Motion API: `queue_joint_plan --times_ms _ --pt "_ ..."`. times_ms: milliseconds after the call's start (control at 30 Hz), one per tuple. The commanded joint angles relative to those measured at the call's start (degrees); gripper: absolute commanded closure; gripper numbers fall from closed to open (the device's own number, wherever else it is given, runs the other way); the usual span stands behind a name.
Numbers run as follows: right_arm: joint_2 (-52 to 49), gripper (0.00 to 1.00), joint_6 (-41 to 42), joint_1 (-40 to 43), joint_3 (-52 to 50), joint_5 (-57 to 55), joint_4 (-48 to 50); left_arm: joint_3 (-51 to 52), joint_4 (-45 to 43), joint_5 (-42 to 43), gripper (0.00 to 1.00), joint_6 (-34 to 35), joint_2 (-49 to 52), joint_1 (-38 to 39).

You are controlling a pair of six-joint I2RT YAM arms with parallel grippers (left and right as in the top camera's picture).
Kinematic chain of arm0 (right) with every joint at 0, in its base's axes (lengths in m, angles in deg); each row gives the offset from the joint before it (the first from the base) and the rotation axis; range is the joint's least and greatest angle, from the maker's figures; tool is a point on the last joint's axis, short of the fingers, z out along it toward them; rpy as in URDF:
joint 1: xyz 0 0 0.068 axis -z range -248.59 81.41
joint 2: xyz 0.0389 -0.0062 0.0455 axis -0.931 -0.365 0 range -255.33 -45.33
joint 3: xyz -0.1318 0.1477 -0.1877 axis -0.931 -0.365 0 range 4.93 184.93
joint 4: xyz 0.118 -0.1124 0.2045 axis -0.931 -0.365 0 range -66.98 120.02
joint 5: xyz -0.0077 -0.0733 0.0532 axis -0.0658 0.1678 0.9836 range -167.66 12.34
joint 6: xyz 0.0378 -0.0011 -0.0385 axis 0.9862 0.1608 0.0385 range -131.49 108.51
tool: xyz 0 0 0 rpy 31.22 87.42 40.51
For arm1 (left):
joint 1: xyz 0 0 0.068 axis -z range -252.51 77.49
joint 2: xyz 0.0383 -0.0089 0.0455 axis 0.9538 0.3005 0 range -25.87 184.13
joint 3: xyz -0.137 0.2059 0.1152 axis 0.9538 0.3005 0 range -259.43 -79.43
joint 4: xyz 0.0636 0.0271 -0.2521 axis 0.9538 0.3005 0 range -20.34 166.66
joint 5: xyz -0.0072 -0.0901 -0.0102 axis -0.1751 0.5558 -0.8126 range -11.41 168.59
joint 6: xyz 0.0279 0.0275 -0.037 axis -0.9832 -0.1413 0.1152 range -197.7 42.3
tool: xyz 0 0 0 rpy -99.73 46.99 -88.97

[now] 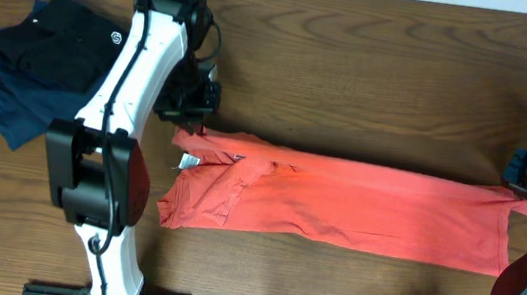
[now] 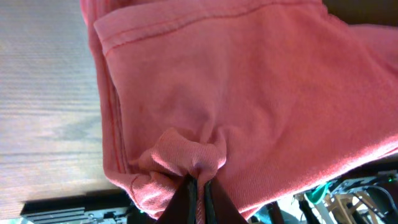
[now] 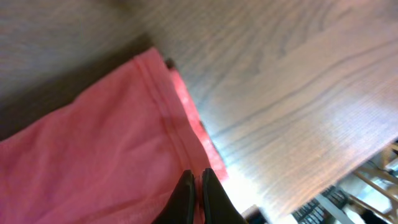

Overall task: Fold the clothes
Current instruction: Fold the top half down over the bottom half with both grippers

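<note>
Running left-right, neck leftward, the T-shirt (image 1: 357,204) is gripped by left pincer (image 2: 199,180) and right pincer (image 3: 196,175).

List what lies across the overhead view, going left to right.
Folded navy and black garments → left end effector → coral-red T-shirt, pinched at both ends → right end effector.

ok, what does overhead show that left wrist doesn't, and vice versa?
Only overhead: the shirt stretched full-length, right gripper at its far end, a dark folded pile by the left arm. Only left wrist: the left gripper shut on a bunched pinch of fabric, a stitched hem. Both: red shirt, wood table.
</note>
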Motion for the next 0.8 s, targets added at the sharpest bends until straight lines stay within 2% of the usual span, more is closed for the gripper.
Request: queue_joint_plan --times_ms 0,367,700,733,767 --pt "0.8 0.96 0.9 1.0 -0.4 -4.7 0.0 5.4 -2.0 -0.9 0.94 0.4 -3.8 0.3" --pt "0.8 0.96 1.1 4.4 -0.5 -4.4 -0.7 24.3 -10.4 -0.3 0.94 0.5 -7.3 1.7" --pt "0.8 0.95 1.1 4.5 -0.7 -4.3 -1.0 27.8 -11.1 -0.3 0.94 0.5 -7.3 5.1" --pt "0.8 0.93 1.1 4.5 -0.7 -4.3 -1.4 27.8 -11.2 -0.3 0.94 0.5 -7.3 5.4" --pt "0.8 0.87 1.1 4.6 -0.7 -4.3 -1.8 27.8 -11.1 -0.3 0.93 0.5 -7.3 5.4"
